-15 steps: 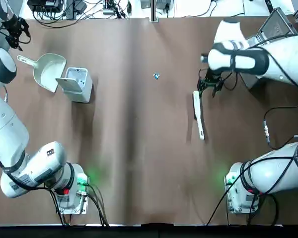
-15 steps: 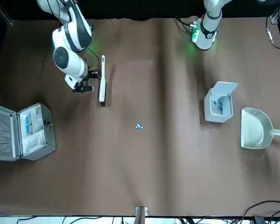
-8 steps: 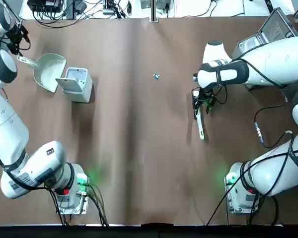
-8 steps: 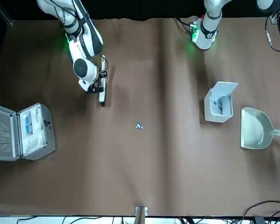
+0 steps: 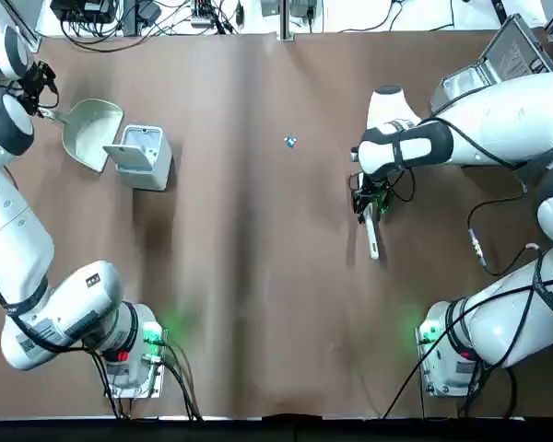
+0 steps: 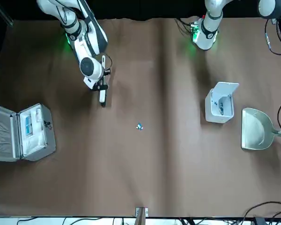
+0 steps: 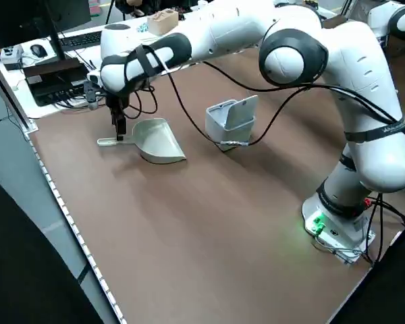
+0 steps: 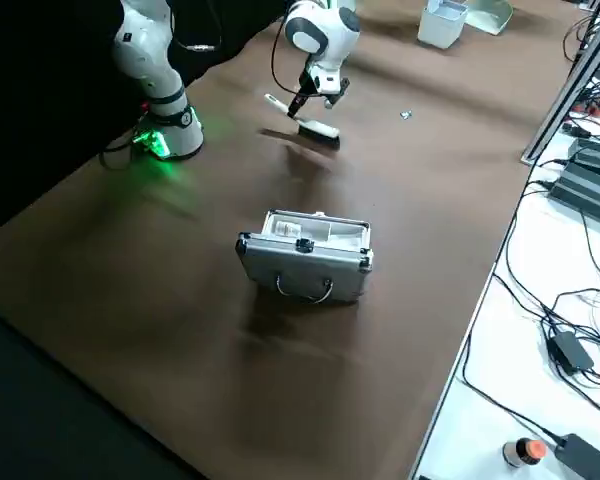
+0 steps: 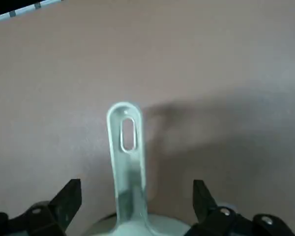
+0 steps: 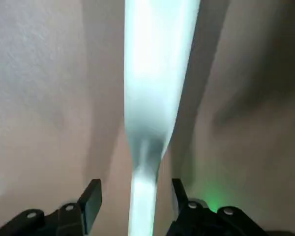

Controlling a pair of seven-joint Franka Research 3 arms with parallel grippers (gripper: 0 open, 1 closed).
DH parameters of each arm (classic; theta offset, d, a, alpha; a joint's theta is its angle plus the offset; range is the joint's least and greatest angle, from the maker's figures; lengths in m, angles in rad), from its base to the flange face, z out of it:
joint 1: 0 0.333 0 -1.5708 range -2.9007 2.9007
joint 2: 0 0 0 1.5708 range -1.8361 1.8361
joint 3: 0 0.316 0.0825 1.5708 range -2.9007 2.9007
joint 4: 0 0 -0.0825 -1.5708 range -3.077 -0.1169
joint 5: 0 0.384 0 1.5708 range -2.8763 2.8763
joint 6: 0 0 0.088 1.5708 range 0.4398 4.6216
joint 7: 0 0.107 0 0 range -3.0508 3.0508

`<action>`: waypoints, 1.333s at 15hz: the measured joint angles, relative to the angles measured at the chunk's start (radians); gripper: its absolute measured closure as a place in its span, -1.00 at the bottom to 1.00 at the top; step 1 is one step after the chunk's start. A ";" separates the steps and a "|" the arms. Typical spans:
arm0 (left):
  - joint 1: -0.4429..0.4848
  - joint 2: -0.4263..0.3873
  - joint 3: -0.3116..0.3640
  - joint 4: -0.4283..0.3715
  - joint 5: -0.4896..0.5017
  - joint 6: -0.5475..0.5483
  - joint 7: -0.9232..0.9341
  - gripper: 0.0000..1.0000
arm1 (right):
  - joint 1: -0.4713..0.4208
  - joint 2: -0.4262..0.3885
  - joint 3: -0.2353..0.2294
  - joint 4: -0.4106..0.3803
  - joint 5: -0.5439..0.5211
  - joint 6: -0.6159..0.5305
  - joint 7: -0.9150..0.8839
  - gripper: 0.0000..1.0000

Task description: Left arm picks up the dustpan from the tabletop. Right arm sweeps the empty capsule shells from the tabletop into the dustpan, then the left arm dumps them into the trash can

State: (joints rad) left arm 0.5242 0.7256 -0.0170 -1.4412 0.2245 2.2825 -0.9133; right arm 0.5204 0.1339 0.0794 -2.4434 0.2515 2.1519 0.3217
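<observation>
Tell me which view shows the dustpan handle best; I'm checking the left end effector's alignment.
The left wrist view: the handle runs centred between the open left end effector fingers. The left side view shows the end effector above the handle; top and front views show the dustpan small at the edge.

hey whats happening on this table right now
Two robot arms are getting set for a small sweep-up. The left tool hangs open over the handle of the dustpan, which lies on the tabletop beside the trash can. The right tool is open around the brush, which also lies on the table. Neither is gripped yet. The capsule shells sit unswept mid-table, and an open metal case stands off to the side.
</observation>
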 joint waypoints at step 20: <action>0.013 0.029 -0.002 -0.056 0.068 0.073 0.007 -0.92 | 0.028 0.027 -0.002 -0.030 0.001 0.015 0.005 -0.04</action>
State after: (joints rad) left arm 0.5367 0.7549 -0.0189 -1.4976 0.2921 2.3552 -0.9058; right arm 0.5480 0.1610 0.0771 -2.4734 0.2525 2.1664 0.3269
